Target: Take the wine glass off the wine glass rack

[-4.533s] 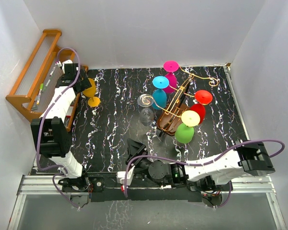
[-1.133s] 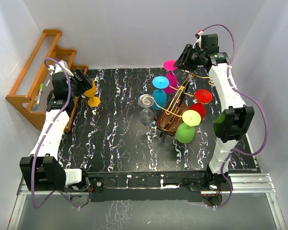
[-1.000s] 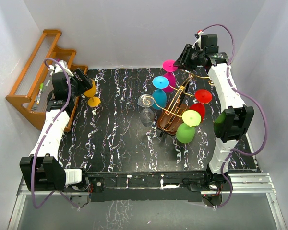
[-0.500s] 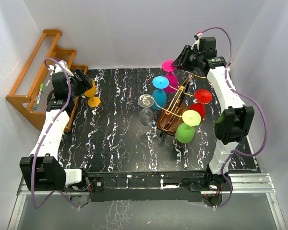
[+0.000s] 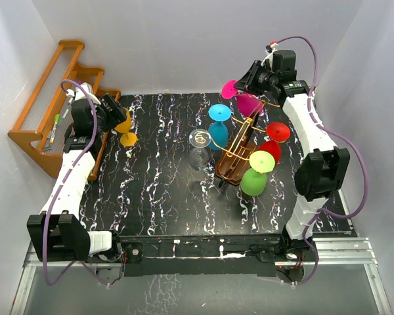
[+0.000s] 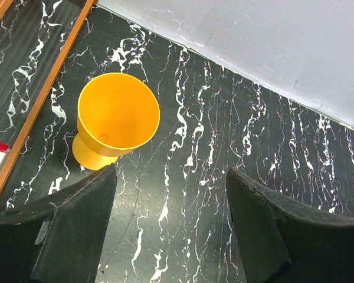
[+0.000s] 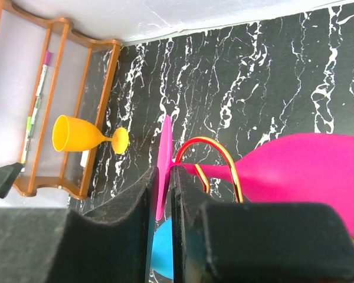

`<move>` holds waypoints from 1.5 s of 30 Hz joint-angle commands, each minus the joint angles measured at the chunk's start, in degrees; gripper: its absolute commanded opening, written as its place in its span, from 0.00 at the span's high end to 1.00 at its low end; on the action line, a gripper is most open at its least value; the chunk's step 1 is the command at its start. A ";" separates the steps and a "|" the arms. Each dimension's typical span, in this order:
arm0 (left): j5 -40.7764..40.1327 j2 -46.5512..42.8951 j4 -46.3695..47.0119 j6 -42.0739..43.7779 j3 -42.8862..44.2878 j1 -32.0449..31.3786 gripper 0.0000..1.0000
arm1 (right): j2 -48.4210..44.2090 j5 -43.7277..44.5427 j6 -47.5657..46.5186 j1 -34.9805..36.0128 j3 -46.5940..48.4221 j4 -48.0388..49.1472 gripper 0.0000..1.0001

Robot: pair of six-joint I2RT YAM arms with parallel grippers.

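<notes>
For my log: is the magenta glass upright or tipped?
Tipped: magenta glass hangs upside down, slightly tilted, stem in the gold loop, right fingers pinching its base.

magenta glass [image 7: 307,171] bowl cut by right edge, blue glass [image 7: 160,252] mostly behind right fingers [image 7: 106,236], yellow glass [image 6: 115,121] foot partly under its bowl

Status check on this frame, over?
Left gripper open above yellow glass. Right gripper shut on pink glass foot; glass tilted, stem inside rack hook. Blue glass hangs close beside.

A high camera sees the whole surface [image 5: 151,184]. Two close wrist cameras look down from far left and far right; all show the yellow glass [image 6: 118,118].
</notes>
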 commanded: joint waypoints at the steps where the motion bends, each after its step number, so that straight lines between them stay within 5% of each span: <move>1: 0.00 -0.30 1.37 0.23 -0.44 -0.16 0.28 | -3.50 -0.84 1.61 0.46 -0.67 5.51 0.84; 8: 0.00 -0.44 1.37 0.22 -0.53 -0.13 0.28 | -4.85 -0.08 4.66 0.37 -4.32 11.60 0.92; 23: -0.26 -0.54 1.28 0.30 -0.51 -0.14 0.28 | -12.13 7.90 11.55 -0.46 -15.50 24.56 0.92; 45: -0.09 -0.48 1.37 0.22 -0.53 -0.12 0.28 | -10.48 8.83 14.09 -1.48 -17.15 30.43 0.92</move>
